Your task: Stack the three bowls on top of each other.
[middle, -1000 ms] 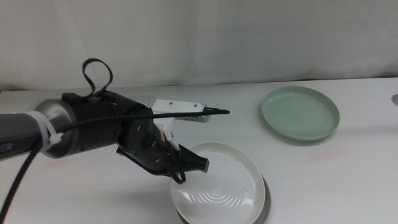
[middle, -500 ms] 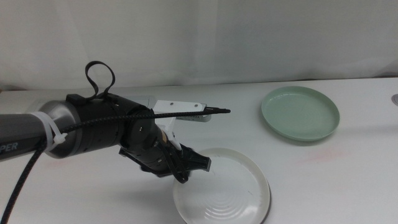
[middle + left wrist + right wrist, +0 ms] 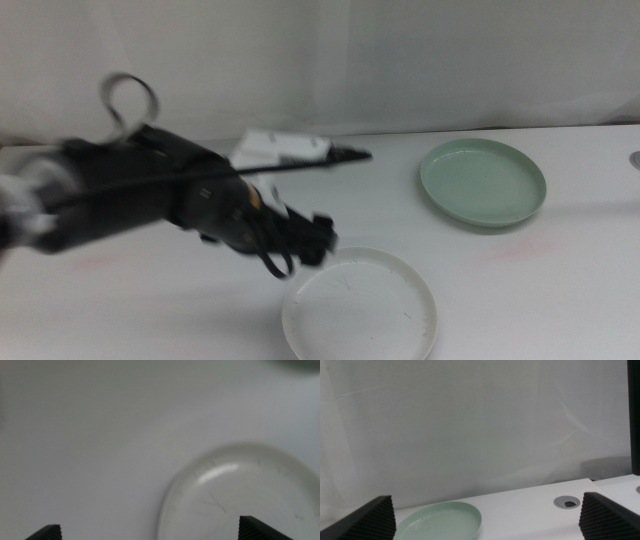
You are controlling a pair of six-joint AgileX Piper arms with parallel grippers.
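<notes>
The white bowl [image 3: 360, 312] lies flat at the front middle of the table. It also shows in the left wrist view [image 3: 240, 495]. It sits directly on the table. The pale mint bowl [image 3: 483, 181] stands alone at the back right and also shows in the right wrist view [image 3: 440, 517]. My left gripper [image 3: 312, 242], blurred by motion, hovers just left of the white bowl. In the left wrist view [image 3: 150, 532] its jaws are wide apart and empty. My right gripper [image 3: 485, 512] is open, empty and outside the middle view.
A flat white panel [image 3: 285, 150] with a dark slot lies behind the left arm. A round cable hole [image 3: 567, 502] is in the table beside the mint bowl, at the right edge [image 3: 636, 158]. A white curtain closes off the back.
The left gripper has let go of the white bowl, which has settled flat on the table. The gripper has drawn back up.
</notes>
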